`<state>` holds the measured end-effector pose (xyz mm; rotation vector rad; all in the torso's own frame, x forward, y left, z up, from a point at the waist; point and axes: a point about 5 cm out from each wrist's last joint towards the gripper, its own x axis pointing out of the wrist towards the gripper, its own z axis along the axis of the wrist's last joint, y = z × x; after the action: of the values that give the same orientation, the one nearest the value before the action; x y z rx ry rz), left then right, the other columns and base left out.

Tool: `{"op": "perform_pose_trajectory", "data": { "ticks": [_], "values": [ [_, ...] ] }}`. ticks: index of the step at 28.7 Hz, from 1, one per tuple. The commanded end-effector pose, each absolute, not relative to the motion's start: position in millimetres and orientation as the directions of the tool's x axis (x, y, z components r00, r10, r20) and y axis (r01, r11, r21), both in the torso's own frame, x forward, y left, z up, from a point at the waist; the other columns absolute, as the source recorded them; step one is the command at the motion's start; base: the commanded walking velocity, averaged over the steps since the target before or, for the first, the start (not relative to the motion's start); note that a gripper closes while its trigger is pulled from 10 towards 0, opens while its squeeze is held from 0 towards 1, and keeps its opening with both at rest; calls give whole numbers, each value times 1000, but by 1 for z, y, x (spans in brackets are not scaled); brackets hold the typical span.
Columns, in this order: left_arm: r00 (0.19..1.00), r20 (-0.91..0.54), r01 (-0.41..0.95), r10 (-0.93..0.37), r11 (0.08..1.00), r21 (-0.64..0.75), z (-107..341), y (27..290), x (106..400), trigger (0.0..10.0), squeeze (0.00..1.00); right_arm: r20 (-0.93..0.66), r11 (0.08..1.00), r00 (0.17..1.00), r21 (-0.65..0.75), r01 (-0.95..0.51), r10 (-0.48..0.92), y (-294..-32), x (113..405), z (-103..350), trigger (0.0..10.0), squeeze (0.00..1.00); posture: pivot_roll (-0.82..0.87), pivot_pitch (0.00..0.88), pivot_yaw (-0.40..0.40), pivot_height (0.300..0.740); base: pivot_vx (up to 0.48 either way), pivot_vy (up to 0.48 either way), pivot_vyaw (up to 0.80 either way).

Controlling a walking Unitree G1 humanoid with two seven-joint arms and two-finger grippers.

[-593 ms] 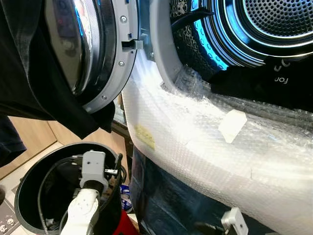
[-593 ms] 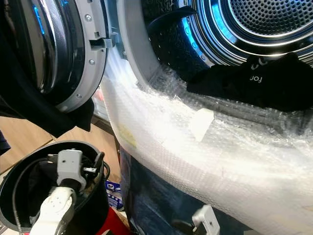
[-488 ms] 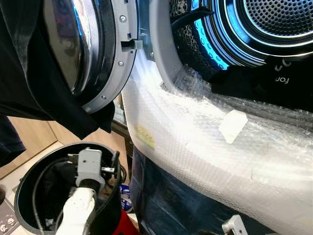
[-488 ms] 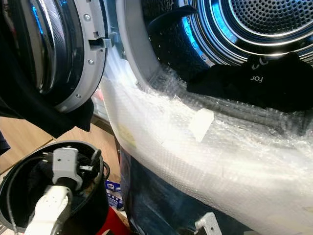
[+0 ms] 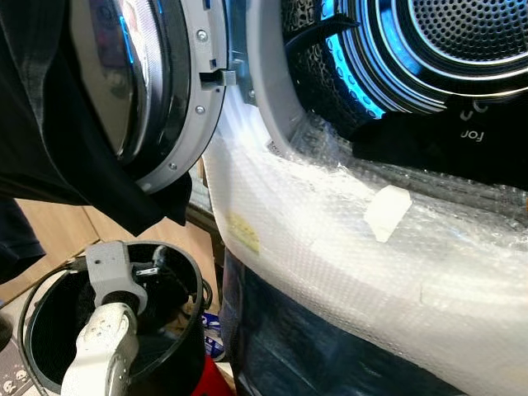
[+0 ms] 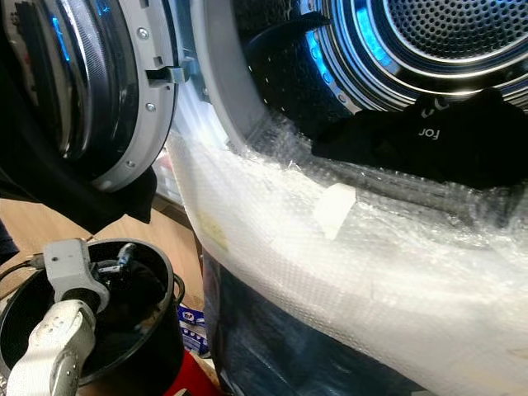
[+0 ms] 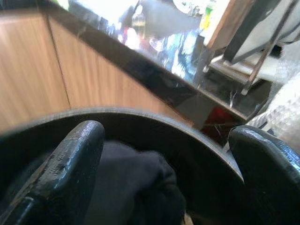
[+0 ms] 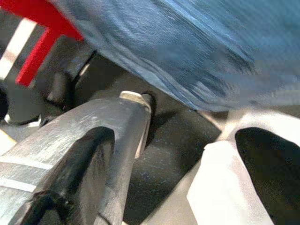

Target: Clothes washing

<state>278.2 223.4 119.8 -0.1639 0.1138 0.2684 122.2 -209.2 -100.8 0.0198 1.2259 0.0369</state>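
- The left pincer (image 7: pixel 164 154) is seen spread wide and empty, poised inside the round black plastic laundry bucket (image 5: pixel 177 363) over a crumpled dark garment (image 7: pixel 136 187).
- Another black garment with white lettering (image 6: pixel 429 144) is seen lying at the mouth of the blue-lit perforated steel drum (image 5: pixel 462 41).
- A deep reach is advised, so that a thick fold is pinched.
- The right pincer (image 8: pixel 173 173) is seen wide apart, holding nothing.
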Motion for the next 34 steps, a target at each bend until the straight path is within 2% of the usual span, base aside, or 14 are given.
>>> {"op": "perform_pose_trajectory", "data": {
  "ticks": [1, 5, 6, 8, 10, 13, 14, 15, 16, 20, 25, 32, 34],
  "values": [
    [947, -165, -304, 277, 936, -175, 119, 229, 276, 10000, 0, -948, 1000, 318, 3, 12, -1, -209, 116, -104, 10000, 1000, -4, 16, 16, 740, 0, 0, 0],
    [918, -259, -362, 299, 899, -247, 109, 234, 273, 10000, 0, -945, 997, 319, -62, 53, -75, -211, 118, -105, 10000, 1000, -2, 19, 20, 740, 0, 0, 0],
    [898, -300, -401, 322, 880, -255, 104, 238, 270, 10000, 0, -945, 992, 305, -95, 79, -114, -214, 118, -105, 10000, 0, -2, 34, 22, 740, 0, 0, 0],
    [866, -353, -451, 354, 858, -245, 98, 245, 266, 10000, 0, -947, 983, 283, -119, 137, -154, -218, 118, -105, 10000, 0, 8, 55, 21, 740, 0, 0, 0],
    [865, -344, -448, 366, 872, -197, 100, 250, 266, 10000, 0, -941, 979, 297, -112, 170, -160, -219, 121, -104, 10000, 0, 10, 66, 21, 740, 0, 0, 0],
    [871, -354, -436, 341, 869, -235, 101, 253, 268, 10000, 0, -926, 984, 351, -91, 152, -140, -217, 129, -102, 10000, 0, 7, 77, 16, 740, 0, 0, 0],
    [876, -365, -412, 315, 882, -229, 99, 251, 270, 10000, 196, -926, 982, 350, -88, 169, -143, -217, 130, -102, 10000, 0, 1, 80, 12, 740, 0, 0, 0],
    [889, -356, -381, 289, 897, -222, 98, 248, 272, 10000, 1000, -926, 980, 348, -90, 178, -148, -218, 130, -102, 10000, 0, 0, 80, 11, 740, 0, 0, 0],
    [894, -366, -353, 257, 909, -222, 96, 243, 273, 10000, 1000, -928, 982, 347, -85, 168, -139, -216, 130, -102, 10000, 0, -3, 83, 6, 740, 0, 0, 0],
    [887, -375, -361, 269, 911, -201, 93, 241, 279, 10000, 1000, -929, 982, 347, -70, 178, -130, -215, 130, -102, 10000, 0, 1, 88, -13, 740, 0, 0, 0],
    [920, -348, -257, 182, 950, -180, 96, 235, 288, 10000, 1000, -931, 991, 348, -79, 111, -113, -212, 130, -103, 10000, 0, -8, 93, -18, 740, 0, 0, 0],
    [900, -381, -281, 213, 950, -134, 93, 243, 290, 10000, 1000, -926, 981, 351, -83, 173, -140, -220, 132, -101, 10000, 0, -17, 93, -14, 740, 0, 0, 0],
    [851, -440, -341, 287, 939, -46, 89, 256, 290, 10000, 1000, -929, 990, 352, -84, 111, -118, -220, 131, -101, 10000, 0, -14, 99, -16, 740, 0, 0, 0]
  ]
}}
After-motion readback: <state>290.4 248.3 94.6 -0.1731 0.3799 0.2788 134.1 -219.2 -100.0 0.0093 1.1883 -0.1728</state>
